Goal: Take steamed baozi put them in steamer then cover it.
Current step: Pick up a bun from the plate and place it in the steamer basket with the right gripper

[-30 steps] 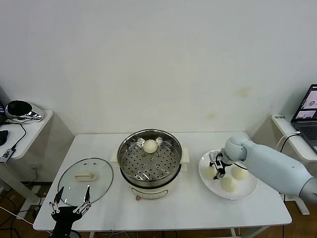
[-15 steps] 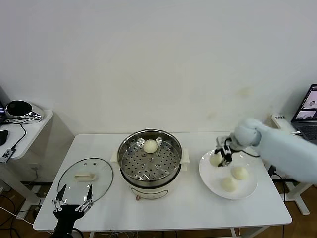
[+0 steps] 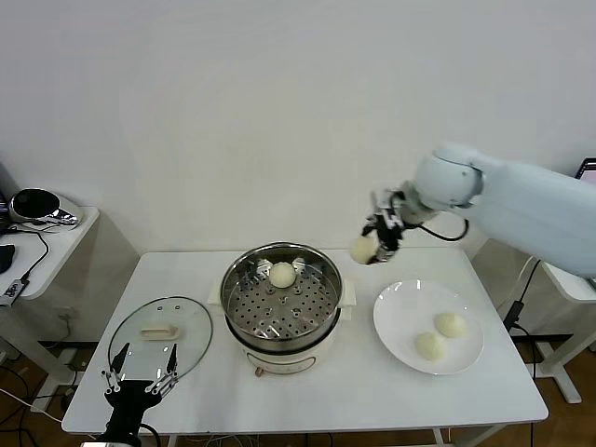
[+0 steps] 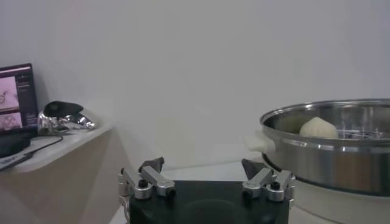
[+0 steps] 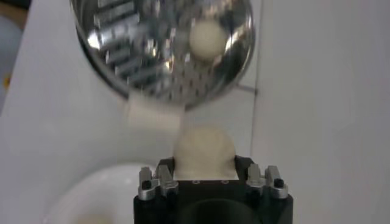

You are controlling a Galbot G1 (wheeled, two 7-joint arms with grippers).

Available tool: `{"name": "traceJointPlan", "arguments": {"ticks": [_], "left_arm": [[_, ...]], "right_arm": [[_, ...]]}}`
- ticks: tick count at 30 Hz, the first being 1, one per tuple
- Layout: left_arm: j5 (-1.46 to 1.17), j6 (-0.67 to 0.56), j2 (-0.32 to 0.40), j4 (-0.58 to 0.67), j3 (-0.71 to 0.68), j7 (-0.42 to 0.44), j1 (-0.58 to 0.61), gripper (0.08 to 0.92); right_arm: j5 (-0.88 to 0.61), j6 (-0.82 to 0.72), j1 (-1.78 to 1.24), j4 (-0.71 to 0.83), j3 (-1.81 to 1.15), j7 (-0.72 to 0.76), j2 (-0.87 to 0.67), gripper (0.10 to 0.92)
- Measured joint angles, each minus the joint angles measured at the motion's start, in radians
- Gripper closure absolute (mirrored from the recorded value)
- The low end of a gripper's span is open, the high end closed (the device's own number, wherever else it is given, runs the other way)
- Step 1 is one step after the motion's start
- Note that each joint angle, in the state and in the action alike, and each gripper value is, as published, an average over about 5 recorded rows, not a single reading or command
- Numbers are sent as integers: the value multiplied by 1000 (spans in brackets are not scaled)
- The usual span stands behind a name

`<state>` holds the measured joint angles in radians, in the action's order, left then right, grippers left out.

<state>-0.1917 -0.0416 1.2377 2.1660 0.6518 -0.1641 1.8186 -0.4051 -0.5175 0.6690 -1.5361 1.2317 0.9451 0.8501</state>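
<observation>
The steel steamer (image 3: pixel 230 291) stands mid-table with one baozi (image 3: pixel 282 274) on its perforated tray. My right gripper (image 3: pixel 377 244) hangs in the air between the steamer and the white plate (image 3: pixel 399 315), shut on another baozi (image 3: pixel 362 250). In the right wrist view that baozi (image 5: pixel 204 151) sits between the jaws of the gripper (image 5: pixel 205 165), with the steamer (image 5: pixel 137 58) beyond. Two more baozi (image 3: pixel 451 324) (image 3: pixel 429 345) lie on the plate. The glass cover (image 3: pixel 186 349) rests flat left of the steamer. My left gripper (image 3: pixel 140 382) is open just in front of the cover, parked; the left wrist view shows this gripper (image 4: pixel 203 165) with nothing in it.
A side table (image 3: pixel 56 244) with a shiny metal object (image 3: pixel 35 207) and cables stands off the left end. Another white stand (image 3: pixel 568 279) is past the right end. A wall runs close behind the table.
My right gripper has lifted one baozi off the plate and carried it up and to the left, toward the steamer. Two baozi stay on the plate. The left arm has moved only slightly.
</observation>
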Motion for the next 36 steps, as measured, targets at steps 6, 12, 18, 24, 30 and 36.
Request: {"name": "traceJointPlan", "arguments": {"ticks": [6,12,18,24,30,36], "left_arm": [[-5,0,3,-3,10,-1,3,177],[-6,-5,11,3,18,-2,10,177],[-6,-11,15,3,23,-3,11,177],[-6,-15,22,2,22,-3,9,177],[-6,-18,21,-2,23,-3,6,177],[-6,-19,20,-6,22,-4,3,177]], "right_arm": [[-92,-68,4,51,23,-67,158,415],[-147,-125,-40,135,40,-124,310,414],[-168,-161,-100,218,53,-167,438,415],[-173,-180,-153,288,56,-191,530,414],[-166,-192,-193,342,59,-206,590,413],[-156,-199,-222,379,58,-214,620,340]]}}
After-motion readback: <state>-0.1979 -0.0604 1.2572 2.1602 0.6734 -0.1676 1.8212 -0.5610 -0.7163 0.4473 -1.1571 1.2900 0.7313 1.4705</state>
